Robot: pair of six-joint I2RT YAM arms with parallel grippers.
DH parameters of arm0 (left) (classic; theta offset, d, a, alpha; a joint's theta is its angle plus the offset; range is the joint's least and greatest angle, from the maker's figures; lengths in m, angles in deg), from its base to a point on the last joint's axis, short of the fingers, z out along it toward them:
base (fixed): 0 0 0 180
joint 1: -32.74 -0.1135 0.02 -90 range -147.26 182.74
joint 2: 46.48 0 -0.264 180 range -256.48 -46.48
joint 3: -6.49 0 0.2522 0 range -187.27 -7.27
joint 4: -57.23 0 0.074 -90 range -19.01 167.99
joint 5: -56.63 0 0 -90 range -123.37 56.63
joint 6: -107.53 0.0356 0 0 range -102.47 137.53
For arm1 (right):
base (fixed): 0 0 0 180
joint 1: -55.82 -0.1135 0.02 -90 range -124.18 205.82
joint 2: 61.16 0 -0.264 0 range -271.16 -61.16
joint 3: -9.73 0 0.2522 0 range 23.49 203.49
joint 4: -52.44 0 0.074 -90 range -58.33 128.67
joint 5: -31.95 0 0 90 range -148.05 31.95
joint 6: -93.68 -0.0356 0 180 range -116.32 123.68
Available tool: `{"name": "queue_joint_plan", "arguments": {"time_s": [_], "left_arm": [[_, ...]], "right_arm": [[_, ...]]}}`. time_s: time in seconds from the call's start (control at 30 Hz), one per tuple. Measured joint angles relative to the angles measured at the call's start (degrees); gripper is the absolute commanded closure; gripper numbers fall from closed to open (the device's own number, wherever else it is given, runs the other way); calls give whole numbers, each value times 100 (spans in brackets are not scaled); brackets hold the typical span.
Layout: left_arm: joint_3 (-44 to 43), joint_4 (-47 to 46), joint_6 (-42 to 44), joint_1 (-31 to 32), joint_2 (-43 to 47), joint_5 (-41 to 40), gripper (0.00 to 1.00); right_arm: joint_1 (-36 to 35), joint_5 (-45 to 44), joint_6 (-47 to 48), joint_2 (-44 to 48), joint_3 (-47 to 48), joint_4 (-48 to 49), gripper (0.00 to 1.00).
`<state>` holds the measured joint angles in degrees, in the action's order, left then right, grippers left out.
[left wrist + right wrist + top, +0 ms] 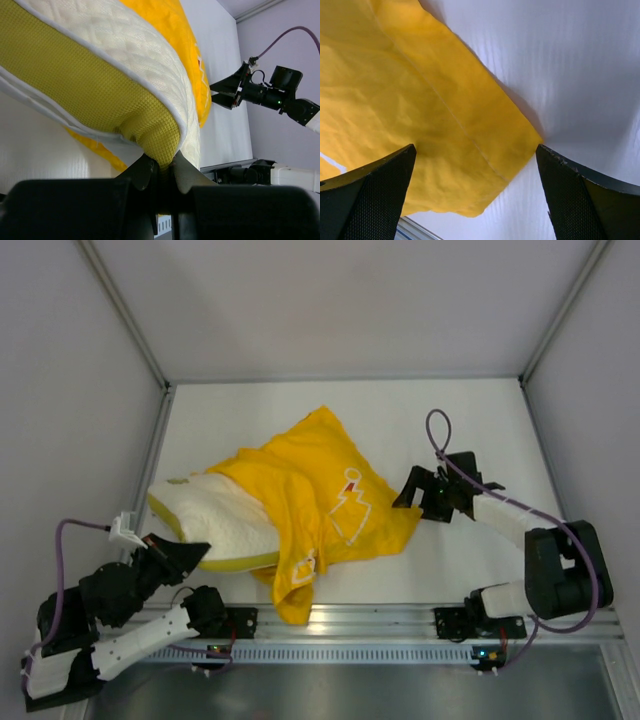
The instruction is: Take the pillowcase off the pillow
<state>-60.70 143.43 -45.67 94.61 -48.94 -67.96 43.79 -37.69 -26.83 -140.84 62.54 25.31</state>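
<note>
Counter (480, 420): white and smooth (it shows in all three views).
Walls (340, 300): pale grey panels at left, back and right.
Corner struts (123, 315): silver metal, rising from both back corners.
Near-edge rail (360, 618): silver, slotted strip (350, 652) just below.

You have a white desk (480, 420) carrying the pillow (225, 520) by its left edge, toward the near left corner. The crumpled pillowcase (310, 480) covers the middle, spilling over the near edge.
</note>
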Motion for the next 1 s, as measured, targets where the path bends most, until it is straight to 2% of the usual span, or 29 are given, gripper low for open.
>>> {"name": "queue_joint_plan", "arguments": {"time_s": [0.3,0.53,0.7,0.73,0.87,0.9,1.0], "left_arm": [[-4,55,-33,0,0,2,100],[-4,94,-76,-2,4,15,100],[-4,101,-85,-2,7,20,100],[-4,101,-85,0,7,22,100],[-4,107,-101,0,9,22,100],[-4,109,-103,0,9,22,100],[-4,111,-116,0,9,22,100]], "right_arm": [[48,-105,55,1082,-874,17,1],[57,319,-39,758,-1032,586,3],[59,678,-310,719,-1386,1377,23],[59,713,-365,719,-1438,1456,35],[59,673,-468,800,-1604,1469,60],[59,627,-494,868,-1626,1412,60],[59,479,-514,1172,-1657,1320,70]]}}
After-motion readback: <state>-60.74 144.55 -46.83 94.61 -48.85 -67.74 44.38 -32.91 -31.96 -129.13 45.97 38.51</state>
